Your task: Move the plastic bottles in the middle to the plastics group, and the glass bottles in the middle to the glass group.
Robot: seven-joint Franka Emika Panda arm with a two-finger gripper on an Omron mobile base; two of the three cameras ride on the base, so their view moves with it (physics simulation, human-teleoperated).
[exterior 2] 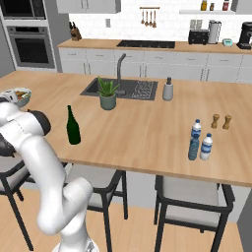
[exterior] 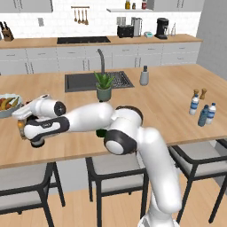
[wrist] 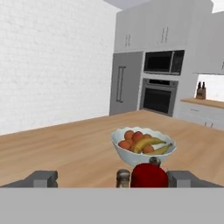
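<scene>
Hand view: my gripper [wrist: 113, 178] stands spread wide, released, low in frame, the red foil top [wrist: 149, 176] and an amber bottle cap [wrist: 123, 176] between its tips, fruit bowl [wrist: 143, 146] beyond. Right base view: green bottle [exterior 2: 73, 126] left of centre; blue bottle [exterior 2: 194, 147] beside the plastics group [exterior 2: 206, 146] at right.

A: Where's the tall dark green glass wine bottle [exterior 2: 73, 126]?
B: On the wooden island counter [exterior 2: 147, 128], near-left, nearer than the potted plant [exterior 2: 108, 93] by the sink [exterior 2: 123, 88].
A: Right end?
B: Blue-tinted plastic bottle [exterior 2: 194, 147] stands touching or just beside two clear blue-capped water bottles [exterior 2: 206, 146]; brown shakers [exterior 2: 221, 121] behind. White fruit bowl [wrist: 142, 149] far left, red foil bottle top [wrist: 149, 176] before it.
</scene>
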